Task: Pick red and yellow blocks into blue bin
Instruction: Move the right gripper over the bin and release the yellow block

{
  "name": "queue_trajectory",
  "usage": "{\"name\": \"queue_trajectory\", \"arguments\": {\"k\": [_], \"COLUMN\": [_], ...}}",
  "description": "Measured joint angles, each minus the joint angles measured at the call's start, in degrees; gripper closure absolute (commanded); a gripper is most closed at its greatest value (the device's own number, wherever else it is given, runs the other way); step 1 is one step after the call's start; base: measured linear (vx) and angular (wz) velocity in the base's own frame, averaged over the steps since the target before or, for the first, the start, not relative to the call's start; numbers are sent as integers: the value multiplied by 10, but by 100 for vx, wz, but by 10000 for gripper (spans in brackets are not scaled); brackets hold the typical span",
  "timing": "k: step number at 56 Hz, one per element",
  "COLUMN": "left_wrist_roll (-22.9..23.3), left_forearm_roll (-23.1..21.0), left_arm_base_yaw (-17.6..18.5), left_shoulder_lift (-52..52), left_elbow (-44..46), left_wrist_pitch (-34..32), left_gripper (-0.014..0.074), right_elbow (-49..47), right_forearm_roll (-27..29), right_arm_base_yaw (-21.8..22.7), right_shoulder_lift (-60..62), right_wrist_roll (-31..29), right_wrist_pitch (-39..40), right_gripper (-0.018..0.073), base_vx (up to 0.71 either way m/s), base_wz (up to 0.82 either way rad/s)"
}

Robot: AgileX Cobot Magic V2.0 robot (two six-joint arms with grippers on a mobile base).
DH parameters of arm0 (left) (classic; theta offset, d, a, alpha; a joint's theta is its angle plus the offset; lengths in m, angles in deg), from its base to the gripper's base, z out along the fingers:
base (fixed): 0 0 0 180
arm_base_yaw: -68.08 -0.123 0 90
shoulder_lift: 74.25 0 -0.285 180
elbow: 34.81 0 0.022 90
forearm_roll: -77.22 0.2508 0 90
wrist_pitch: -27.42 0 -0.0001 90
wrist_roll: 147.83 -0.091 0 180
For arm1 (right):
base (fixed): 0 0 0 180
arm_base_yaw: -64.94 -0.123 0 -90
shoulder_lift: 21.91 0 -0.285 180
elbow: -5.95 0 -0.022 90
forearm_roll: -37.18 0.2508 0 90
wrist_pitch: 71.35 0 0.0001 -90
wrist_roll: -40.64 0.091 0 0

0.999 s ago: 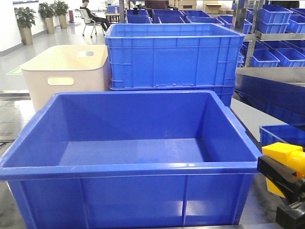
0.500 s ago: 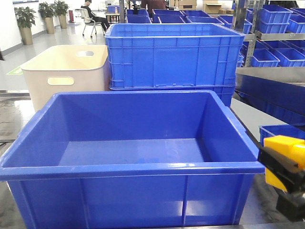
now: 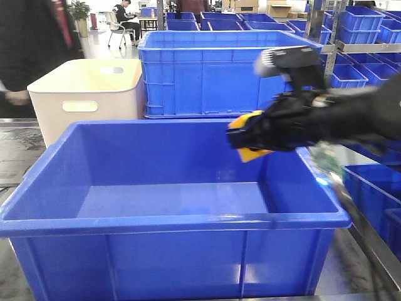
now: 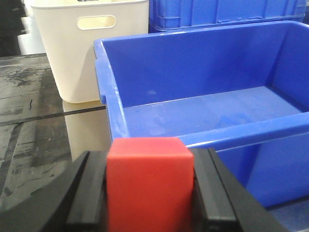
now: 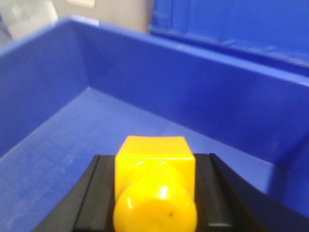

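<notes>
Closest to the camera, in the left wrist view, the left gripper clamps its two black jaws against the sides of the red cube. The cube is outside the blue bin, in front of the bin's near-left corner. Dark, scuffed tabletop stretches away to the left.

In the right wrist view, the right gripper is closed on the yellow brick. One round stud points toward the lens, and a black jaw presses each side. The bin's smooth blue floor and far wall lie beneath and beyond the brick.

From the front, the right gripper reaches in from the right as a dark, motion-blurred shape. It holds the yellow brick in the air over the right rear of the blue bin, above rim height. Nothing lies on the part of the bin's floor that shows. The left gripper is out of this view.

Just behind the bin, to the left, stands a cream tub with handle slots. Beside the tub, to the right, a taller blue crate with ribbed sides sits on another crate of the same kind. A person in dark clothing stands at the left edge (only the torso and one hand show).

Farther back are shelves of blue crates on the right, a potted plant, and a seated person in the distance.
</notes>
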Motion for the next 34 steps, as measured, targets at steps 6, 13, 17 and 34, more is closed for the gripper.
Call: {"name": "queue_trajectory", "arguments": {"k": [6, 13, 17, 34], "left_wrist_roll": [0, 0, 0, -17], "left_forearm_roll": [0, 0, 0, 0], "left_arm_base_yaw": [0, 0, 0, 0], "left_shoulder_lift": [0, 0, 0, 34], "left_elbow": [0, 0, 0, 50], "left_wrist_pitch": [1, 1, 1, 76], "left_gripper": [594, 594, 594, 594], "right_elbow": [-100, -168, -178, -184], "right_forearm_roll": [0, 0, 0, -12], "right_arm_base_yaw": [0, 0, 0, 0], "right_shoulder_lift": [-78, -127, -133, -108], "right_wrist_roll": [1, 6, 10, 12], "right_wrist_pitch": [-66, -120, -123, -156], "right_gripper": [331, 97, -17, -137], "base_vx": [0, 0, 0, 0], "base_wz": [0, 0, 0, 0]}}
